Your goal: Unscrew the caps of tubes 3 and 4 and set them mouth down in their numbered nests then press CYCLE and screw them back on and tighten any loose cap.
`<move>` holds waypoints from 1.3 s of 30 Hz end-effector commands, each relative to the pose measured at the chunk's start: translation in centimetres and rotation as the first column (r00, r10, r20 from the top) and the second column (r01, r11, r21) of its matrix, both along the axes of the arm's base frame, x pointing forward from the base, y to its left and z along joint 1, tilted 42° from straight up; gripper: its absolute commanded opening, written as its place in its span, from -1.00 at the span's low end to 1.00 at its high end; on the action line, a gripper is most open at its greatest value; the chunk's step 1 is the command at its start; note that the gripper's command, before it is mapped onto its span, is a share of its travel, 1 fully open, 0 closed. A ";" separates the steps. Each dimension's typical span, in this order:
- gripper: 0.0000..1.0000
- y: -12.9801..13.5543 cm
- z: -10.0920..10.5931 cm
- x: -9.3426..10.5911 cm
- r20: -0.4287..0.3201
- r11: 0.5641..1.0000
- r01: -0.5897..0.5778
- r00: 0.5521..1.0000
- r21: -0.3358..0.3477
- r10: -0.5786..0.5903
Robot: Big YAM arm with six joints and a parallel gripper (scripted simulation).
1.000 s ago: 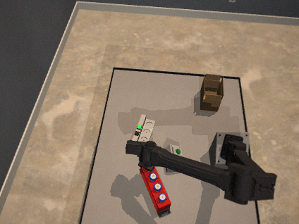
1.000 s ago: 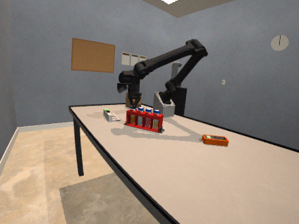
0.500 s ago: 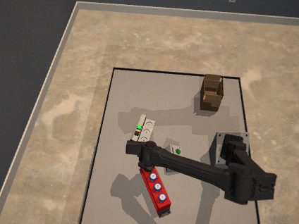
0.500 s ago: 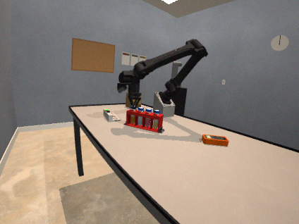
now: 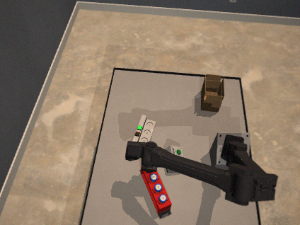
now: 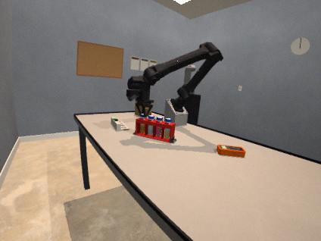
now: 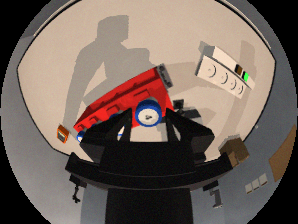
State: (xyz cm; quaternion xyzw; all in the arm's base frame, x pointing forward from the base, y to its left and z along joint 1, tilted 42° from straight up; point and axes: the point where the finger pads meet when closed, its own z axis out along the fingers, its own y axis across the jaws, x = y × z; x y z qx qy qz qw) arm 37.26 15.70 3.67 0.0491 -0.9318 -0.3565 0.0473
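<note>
The gripper [image 5: 148, 168] [image 6: 144, 113] [image 7: 148, 111] points down over the end of the red rack [image 5: 151, 188] [image 6: 154, 123] [image 7: 125, 101], its fingers about half open and holding nothing, one to either side of tube 4's blue-rimmed cap [image 6: 142, 115] [image 7: 148, 115]. That cap sits on its tube – so do the other three caps, lined up along the rack, and all four tubes stand upright in it. Near the rack on the worktop [image 5: 177, 92] [image 6: 227, 189] [image 7: 175, 30] lies the pale cap tray [image 5: 150, 124] [image 6: 120, 125] [image 7: 204, 71], its four nests bare. The green lamp [image 5: 139, 127] [image 6: 115, 119] [image 7: 245, 77] glows; the amber lamp [image 5: 137, 134] [image 7: 239, 69] beside it is dark. Between the tray and the arm's base, the green READY key [image 5: 179, 152] shows on its housing, while the arm hides part of that housing from above. A brown box [image 5: 211, 103] [image 7: 235, 149] stands well apart from the rack, and an orange meter [image 6: 231, 152] [image 7: 62, 134] lies off past the rack's other end.
</note>
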 end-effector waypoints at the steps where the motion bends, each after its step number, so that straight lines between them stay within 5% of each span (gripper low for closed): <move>1: -0.02 0.2 0.3 0.4 0.145 0.988 -0.155 0.978 0.015 0.151; 6: -0.02 0.5 0.5 0.6 0.272 0.956 -0.295 0.920 0.008 0.282; 15: -0.02 0.1 0.6 0.9 0.269 0.961 -0.276 0.926 0.008 0.264; 16: -1.00 0.1 0.6 0.9 0.269 0.961 -0.276 0.926 0.008 0.264; 31: -1.00 0.6 0.8 1.1 0.242 0.967 -0.256 0.938 0.011 0.246; 39: -1.00 0.7 0.6 1.0 0.066 0.998 -0.061 0.996 0.009 0.060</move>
